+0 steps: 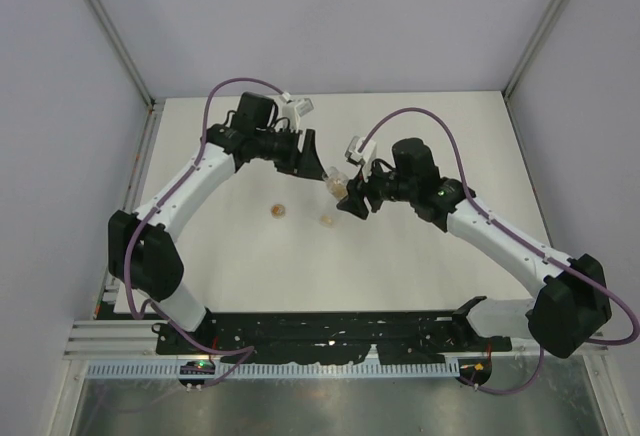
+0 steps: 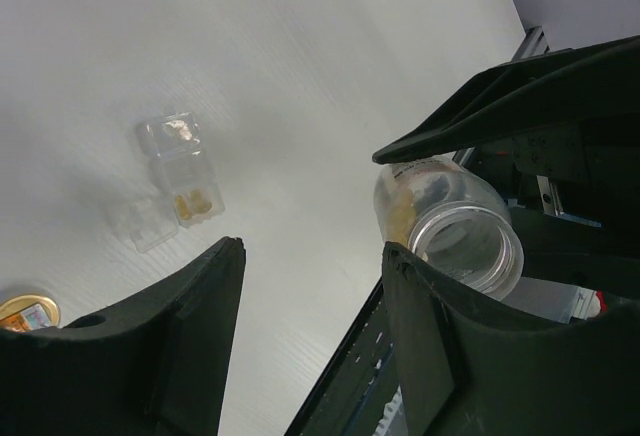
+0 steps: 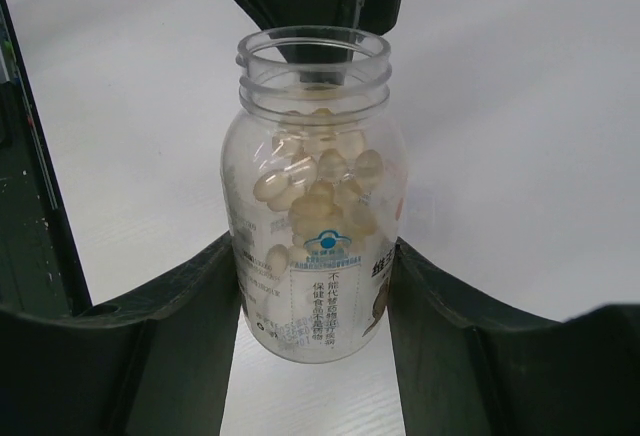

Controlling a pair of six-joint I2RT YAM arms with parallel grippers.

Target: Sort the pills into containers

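Two grippers are seen close together above the middle of the white desk point(image 1: 420, 256), with an uncapped clear bottle point(image 3: 315, 206) between them. The bottle is clamped across its lower body by the right gripper point(image 3: 312, 251). Its fingers are pressed against both sides of the labelled wall, so this gripper is partly closed on the bottle. Pale tan pills point(image 3: 320, 186) are heaped inside the bottle, below its threaded neck, and the open mouth is turned toward the left gripper point(image 2: 312, 256).

The left gripper is held partly open with nothing between its fingers; the desk is seen through the gap. One of its fingers is placed just at the bottle's mouth, though whether the rim is touched cannot be told.

On the desk, just on the near side of the grippers, a cluster of small clear containers point(image 2: 178, 181) is set. Orange-brown pills point(image 2: 195, 204) are seen in one compartment and paler ones in the neighbouring compartment, and a third clear part is joined beside them. A round gold-rimmed lid point(image 2: 25, 311) is laid flat on the desk, apart from the containers and further toward the left arm's side. Neither the containers nor the lid is touched by either gripper.
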